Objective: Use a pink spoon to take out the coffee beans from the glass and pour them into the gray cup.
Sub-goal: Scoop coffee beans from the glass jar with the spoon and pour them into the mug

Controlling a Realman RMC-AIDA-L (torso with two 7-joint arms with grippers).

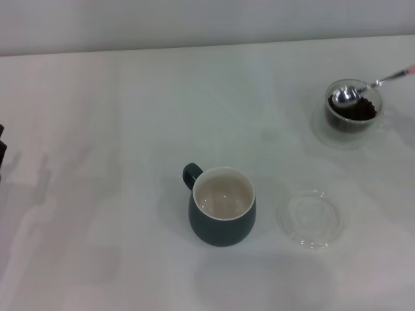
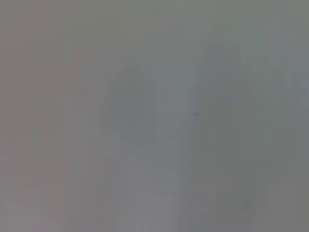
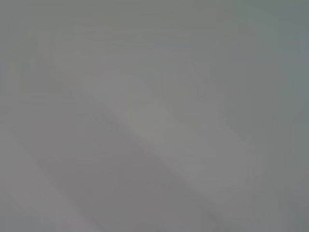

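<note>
The gray cup (image 1: 222, 214) stands in the middle of the table, handle towards the far left, its cream inside bare. At the far right, the glass (image 1: 353, 107) holds a heap of coffee beans (image 1: 358, 110). The pink spoon (image 1: 363, 89) is held in my right gripper with its shiny bowl over the beans. Its handle runs out to the right edge of the head view, where the pink end just shows. A dark sliver of my left arm (image 1: 2, 152) shows at the left edge. My right gripper is out of view. Both wrist views show only blank grey surface.
A flat shallow clear glass dish (image 1: 310, 219) lies just right of the gray cup. The white table (image 1: 104, 129) stretches to a pale wall at the back.
</note>
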